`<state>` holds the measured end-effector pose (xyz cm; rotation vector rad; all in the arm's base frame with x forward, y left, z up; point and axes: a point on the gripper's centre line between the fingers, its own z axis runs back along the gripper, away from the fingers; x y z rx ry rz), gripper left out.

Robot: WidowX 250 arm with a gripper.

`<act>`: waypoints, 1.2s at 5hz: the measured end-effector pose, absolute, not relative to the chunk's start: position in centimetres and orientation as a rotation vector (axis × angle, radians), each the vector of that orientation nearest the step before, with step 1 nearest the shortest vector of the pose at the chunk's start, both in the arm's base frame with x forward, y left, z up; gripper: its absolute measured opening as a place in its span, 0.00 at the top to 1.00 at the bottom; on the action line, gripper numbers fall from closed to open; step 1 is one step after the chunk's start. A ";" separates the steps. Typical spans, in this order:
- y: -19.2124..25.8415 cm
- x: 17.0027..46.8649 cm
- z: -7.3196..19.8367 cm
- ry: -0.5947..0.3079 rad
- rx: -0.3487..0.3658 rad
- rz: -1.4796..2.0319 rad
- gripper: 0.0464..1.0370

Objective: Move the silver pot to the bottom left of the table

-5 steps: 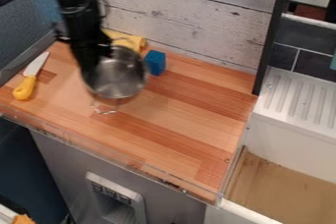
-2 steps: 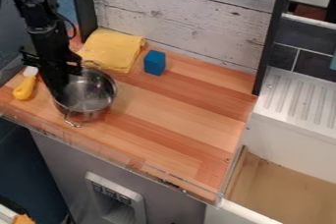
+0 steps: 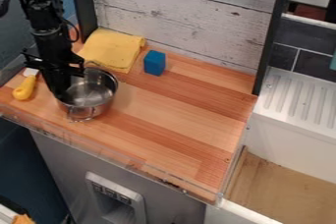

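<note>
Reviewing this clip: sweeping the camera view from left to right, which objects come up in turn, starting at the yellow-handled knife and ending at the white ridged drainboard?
Yellow-handled knife → silver pot → blue block → white ridged drainboard

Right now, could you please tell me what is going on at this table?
A black robot arm has its gripper down at the left rim of the silver pot, which it is meant to move to the bottom left of the table. The pot sits upright in the table's left part, apparently resting on the wood. A yellow-handled knife lies left of it, with a folded yellow cloth and a blue block behind.
</note>
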<state>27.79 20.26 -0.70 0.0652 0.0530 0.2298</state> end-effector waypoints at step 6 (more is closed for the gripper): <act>18.8 28.5 4.7 -0.048 0.173 0.258 0.03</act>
